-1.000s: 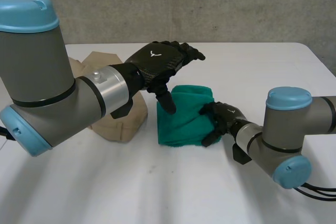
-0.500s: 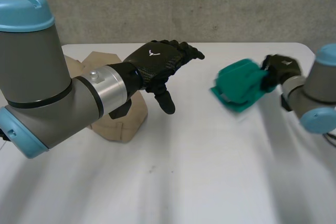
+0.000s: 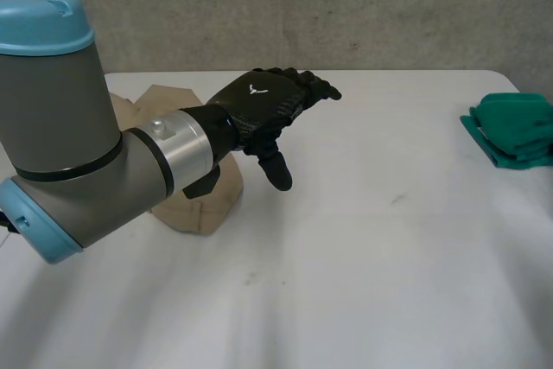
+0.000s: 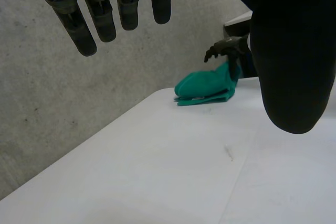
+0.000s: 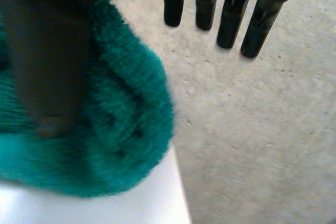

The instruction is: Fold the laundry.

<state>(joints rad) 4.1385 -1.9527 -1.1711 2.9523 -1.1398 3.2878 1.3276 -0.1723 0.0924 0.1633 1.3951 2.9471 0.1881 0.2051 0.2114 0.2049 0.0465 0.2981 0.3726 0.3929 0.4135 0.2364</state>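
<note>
Currently the green towel (image 3: 516, 130) sits folded into a compact bundle at the far right end of the table (image 3: 363, 283), well apart from everything else. Its stacked fold edges face back toward the table's middle. Long axis: cannot tell, since the bundle is cut off at the view edge.

Right hand (image 4: 227, 50) is at the towel, just above and touching it. Right wrist view: thumb (image 5: 47, 77) lies against the pile, fingers (image 5: 232, 19) are straight and spread well clear of the cloth, so nothing is clamped.

Left hand (image 3: 263, 108) hovers over the table's middle-left, fingers (image 4: 102, 22) straight and apart from the thumb, holding nothing. From it, the towel lies far off to the right, out past its fingertips.

Tan cloth (image 3: 194, 205) lies crumpled under the left forearm, behind the left hand.

Judgement: the green piece looks done and set aside. The tan cloth is likely next; the left hand is much the nearer and would have to draw back toward it.
</note>
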